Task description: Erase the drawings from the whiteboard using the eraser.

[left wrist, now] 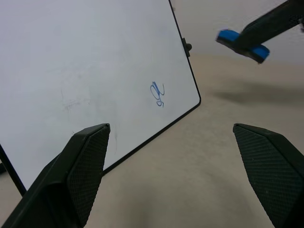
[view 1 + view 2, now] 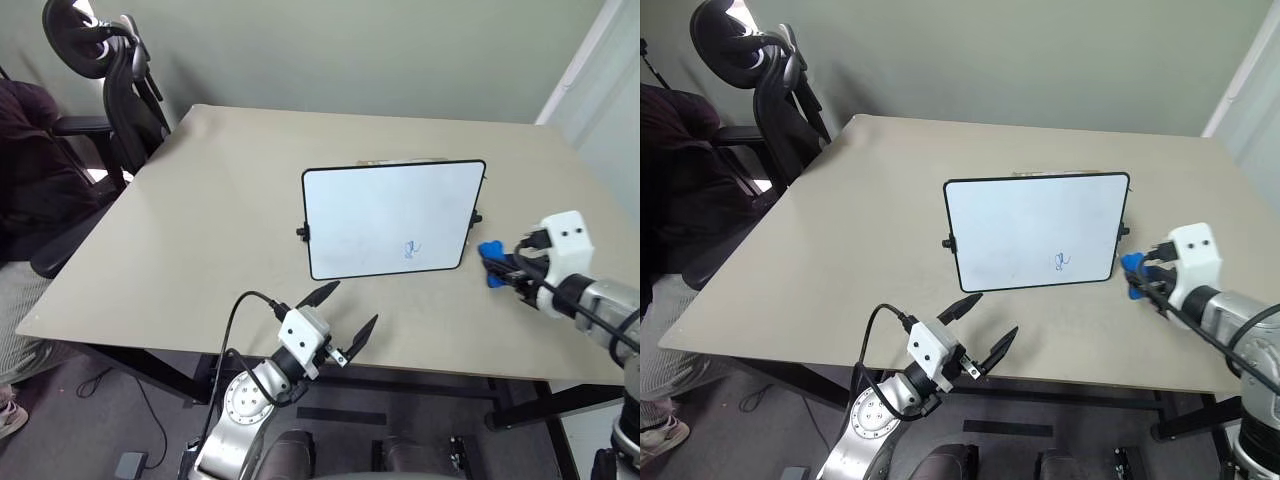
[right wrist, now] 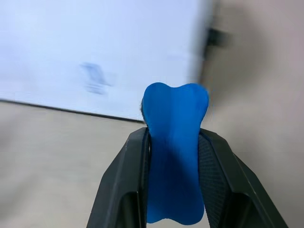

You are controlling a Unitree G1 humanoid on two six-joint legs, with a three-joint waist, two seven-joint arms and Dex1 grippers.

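Both claws raised: right claw (image 3: 173, 190) pinching eraser (image 3: 174, 147), left claw (image 2: 348, 315) spread.

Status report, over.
Right gripper shut on eraser, beside whiteboard. Left gripper open, idle. Drawings unerased. Path clear.

This looks like an office or meeting room: a wide beige bench (image 2: 200, 220), a black office chair (image 2: 110, 90) with headrest beside it, plain grey-green walls (image 2: 350, 50), and a small whiteboard (image 2: 390, 218).
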